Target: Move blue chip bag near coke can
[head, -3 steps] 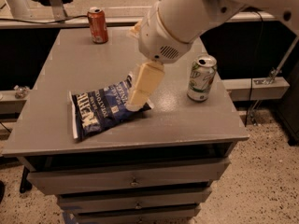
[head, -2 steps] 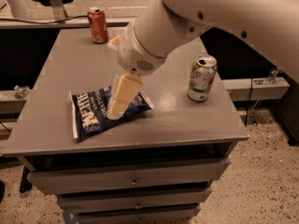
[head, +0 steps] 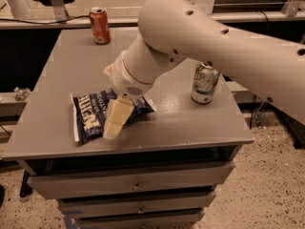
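The blue chip bag lies flat near the front left of the grey table, dark navy with white lettering. The coke can, red-orange with a silver top, stands upright at the table's far edge, well behind the bag. My gripper points down over the middle of the bag, its tip at the bag's front edge and covering part of it. My big white arm reaches in from the upper right and hides the bag's back right corner.
A white-and-green soda can stands upright at the table's right side. Drawers sit under the tabletop. A ledge with cables runs behind the table. Speckled floor lies to the right.
My gripper has swung left and down, from the bag's right end to over its middle and front edge. The bag and both cans have not moved.
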You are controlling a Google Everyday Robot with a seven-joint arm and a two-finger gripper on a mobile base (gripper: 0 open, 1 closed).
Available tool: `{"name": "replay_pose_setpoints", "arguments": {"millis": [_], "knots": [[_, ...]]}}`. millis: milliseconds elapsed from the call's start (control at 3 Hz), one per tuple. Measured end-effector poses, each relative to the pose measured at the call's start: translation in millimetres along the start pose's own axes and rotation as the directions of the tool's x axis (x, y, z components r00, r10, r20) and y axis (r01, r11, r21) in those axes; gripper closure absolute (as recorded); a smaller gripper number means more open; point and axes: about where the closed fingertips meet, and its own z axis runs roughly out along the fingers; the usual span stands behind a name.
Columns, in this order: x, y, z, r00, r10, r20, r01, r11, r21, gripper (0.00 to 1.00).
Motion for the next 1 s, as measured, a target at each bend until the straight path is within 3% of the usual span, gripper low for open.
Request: {"name": "replay_pose_setpoints", "arguments": {"millis": [333, 1000], "knots": [[11, 1, 15, 1.0, 0.01, -0.012, -0.01, 0.9999, -0.014, 0.16], [12, -23, 11, 0.999, -0.011, -0.032, 0.011, 0.9999, 0.013, 0.63]]}}
